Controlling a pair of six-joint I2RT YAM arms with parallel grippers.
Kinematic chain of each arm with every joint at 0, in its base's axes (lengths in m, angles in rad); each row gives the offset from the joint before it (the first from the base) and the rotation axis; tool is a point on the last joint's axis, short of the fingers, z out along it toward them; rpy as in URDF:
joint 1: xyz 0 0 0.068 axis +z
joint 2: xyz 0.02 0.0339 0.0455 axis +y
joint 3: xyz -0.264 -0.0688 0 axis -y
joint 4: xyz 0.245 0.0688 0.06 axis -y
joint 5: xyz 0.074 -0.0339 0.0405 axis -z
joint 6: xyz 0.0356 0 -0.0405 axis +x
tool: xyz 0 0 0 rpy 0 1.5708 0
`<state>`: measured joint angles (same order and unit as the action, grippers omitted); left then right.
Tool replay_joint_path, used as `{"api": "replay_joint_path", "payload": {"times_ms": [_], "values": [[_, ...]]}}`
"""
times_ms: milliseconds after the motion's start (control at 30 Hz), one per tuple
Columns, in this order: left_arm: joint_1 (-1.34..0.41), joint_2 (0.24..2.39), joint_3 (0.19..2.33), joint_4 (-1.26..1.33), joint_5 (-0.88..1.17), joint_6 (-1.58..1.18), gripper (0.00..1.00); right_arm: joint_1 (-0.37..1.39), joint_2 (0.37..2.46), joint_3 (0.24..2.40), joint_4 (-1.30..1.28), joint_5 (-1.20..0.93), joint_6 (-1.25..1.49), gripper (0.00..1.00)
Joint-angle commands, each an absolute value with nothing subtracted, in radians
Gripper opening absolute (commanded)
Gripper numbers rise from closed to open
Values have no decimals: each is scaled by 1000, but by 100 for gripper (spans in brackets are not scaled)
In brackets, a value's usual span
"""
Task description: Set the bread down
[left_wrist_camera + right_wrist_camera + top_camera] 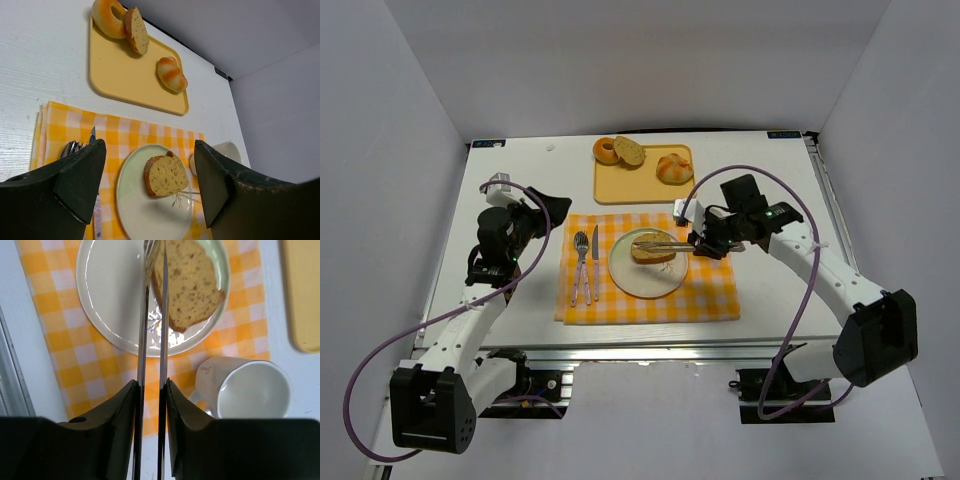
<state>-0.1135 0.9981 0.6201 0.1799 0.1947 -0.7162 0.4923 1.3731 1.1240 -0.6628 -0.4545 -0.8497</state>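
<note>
The bread (650, 250), a flat brown speckled slice with a darker crust, is on the pale green plate (620, 280) in the middle of the yellow checked placemat (712, 296). My right gripper (705, 243) is shut on metal tongs (668, 243) that reach left over the slice. In the right wrist view the gripper (151, 382) holds the tongs (150, 330) with their arms slightly apart, running along the left edge of the bread (192, 285) over the plate (105, 300). My left gripper (555, 210) is open and empty, left of the placemat, and faces the bread (165, 175) in its own view (149, 145).
A white mug (682, 208) stands at the placemat's far right corner, close to the right gripper. A fork (581, 262) and knife (593, 258) lie left of the plate. A yellow tray (640, 187) behind holds a ring-shaped bun (606, 150), an oval slice (629, 151) and a round roll (673, 168).
</note>
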Motion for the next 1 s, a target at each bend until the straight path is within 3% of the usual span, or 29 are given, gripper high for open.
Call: {"api": "replay_joint_path", "payload": {"times_ms": [0,167,300,533,733,833,867,967], "values": [[-115,988,647,202,206,-716,80,488,1309,1201,-626,-512,-789,33],[-115,1000,650,216,213,-721,81,341,1327,1270,-519,-538,-586,17],[-117,1008,650,229,222,-726,80,67,1402,1324,-410,-509,-332,1],[-117,1014,641,247,229,-733,80,-144,1545,1136,-180,-162,-82,0],[-115,1015,643,226,233,-723,80,-173,1658,1011,-8,-83,-48,0],[-117,1012,647,210,229,-715,80,-175,1693,970,48,-77,-54,24],[-115,1011,646,209,227,-715,80,-175,1706,969,43,-77,-58,39],[-115,1006,641,216,219,-724,80,-175,1758,982,2,-95,-78,61]]}}
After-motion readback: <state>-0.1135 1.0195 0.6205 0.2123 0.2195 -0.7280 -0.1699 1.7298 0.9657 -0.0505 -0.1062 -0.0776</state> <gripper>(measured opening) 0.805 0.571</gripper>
